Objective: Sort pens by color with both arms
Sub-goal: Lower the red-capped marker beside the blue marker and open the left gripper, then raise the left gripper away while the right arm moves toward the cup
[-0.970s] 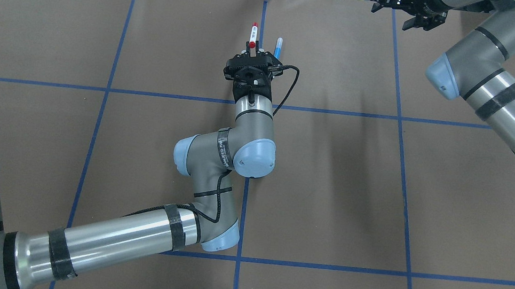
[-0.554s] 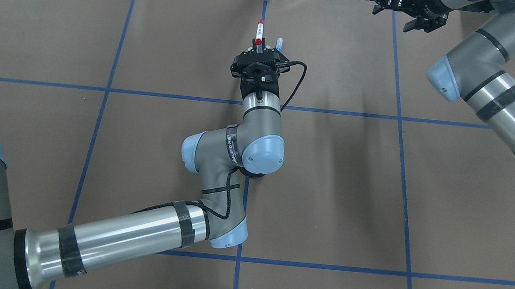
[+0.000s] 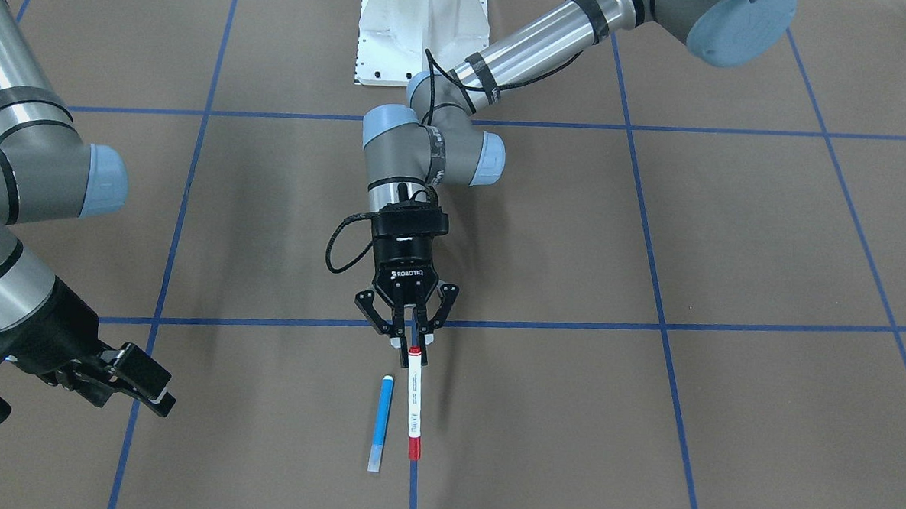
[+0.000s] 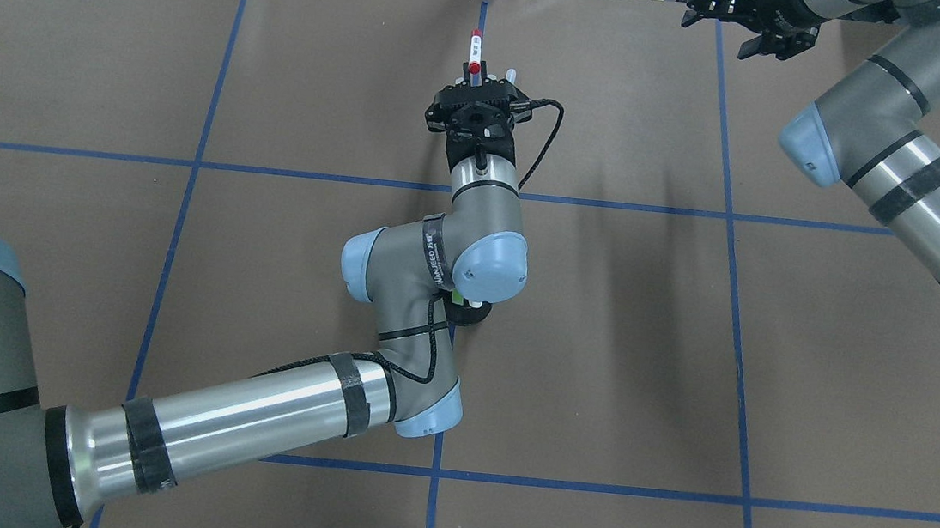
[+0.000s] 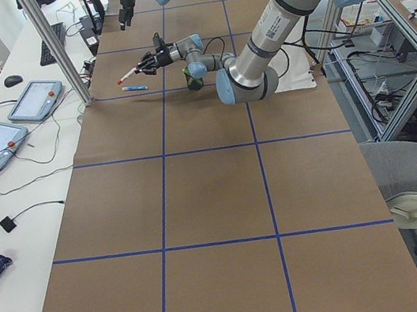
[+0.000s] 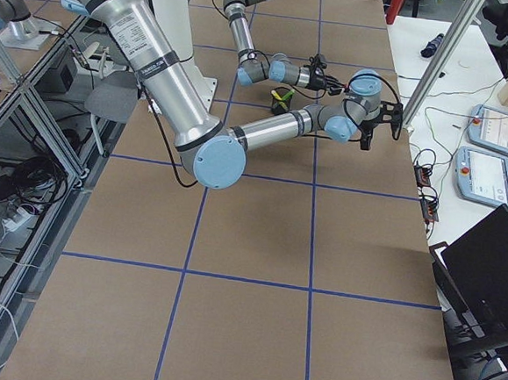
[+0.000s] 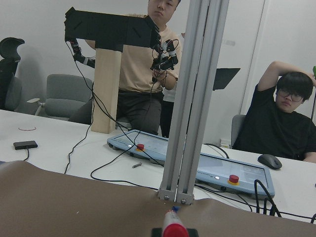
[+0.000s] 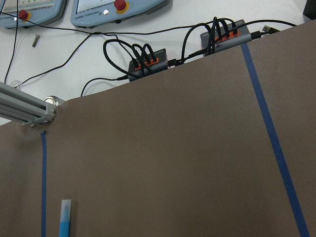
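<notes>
I hold the long white-barrelled pen with red ends (image 3: 414, 402) pinched in my left gripper (image 3: 414, 341) above the brown table (image 3: 652, 240), the slim blue pen (image 3: 380, 423) lying just beside, the right gripper (image 4: 721, 29) spread empty, so I judge most sorting remains.

Our left gripper (image 4: 478, 85) has carried the red-ended white pen (image 4: 475, 49) nearer the far edge of the tabletop (image 4: 619, 330), and from overhead it now hides most of the blue pen (image 3: 380, 423).

Long pen (image 3: 414, 402) in left hand (image 3: 411, 337), sticking out toward table's (image 3: 645, 416) far edge; short pen (image 3: 380, 422) lies just right of it
</notes>
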